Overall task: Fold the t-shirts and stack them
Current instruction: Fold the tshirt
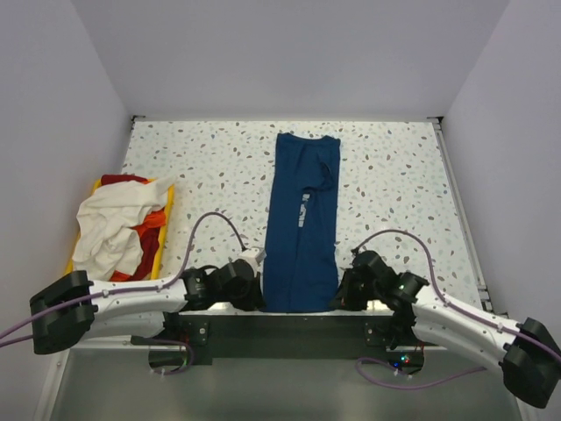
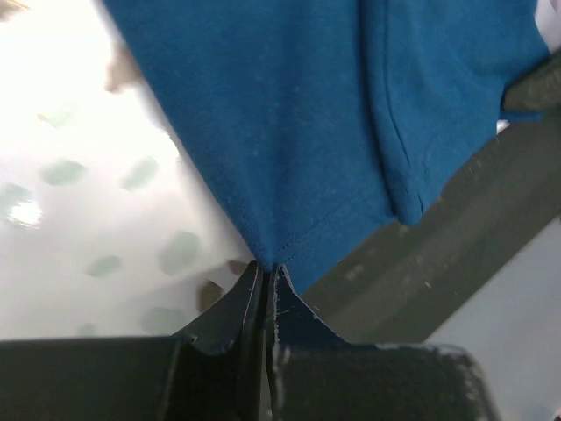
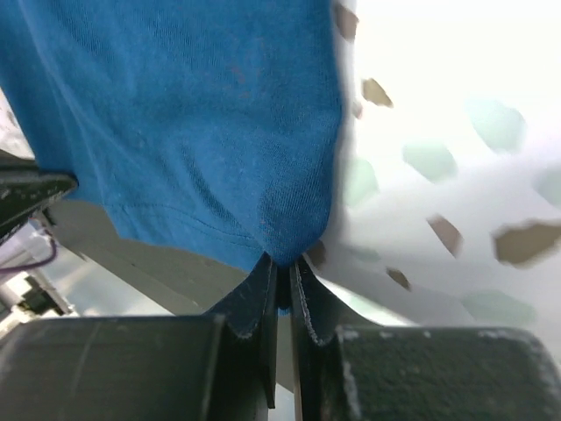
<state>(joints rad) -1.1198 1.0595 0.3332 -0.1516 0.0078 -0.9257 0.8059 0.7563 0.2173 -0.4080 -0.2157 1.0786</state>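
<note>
A navy blue t-shirt [image 1: 302, 224] lies folded into a long strip down the middle of the speckled table [image 1: 394, 184], its bottom hem at the near edge. My left gripper [image 1: 254, 289] is shut on the hem's near-left corner; the left wrist view shows the blue t-shirt [image 2: 289, 114] pinched at the tips of the left gripper [image 2: 266, 267]. My right gripper [image 1: 344, 294] is shut on the near-right corner, where blue t-shirt [image 3: 193, 123] bunches into the right gripper [image 3: 283, 263]. A cream-white t-shirt [image 1: 110, 224] lies heaped over red and orange t-shirts [image 1: 151, 230] at the left.
A yellow bin [image 1: 164, 230] holds the heaped shirts at the table's left side. White walls close in the table at left, back and right. A dark mounting bar [image 1: 280, 329] runs along the near edge, between the arm bases.
</note>
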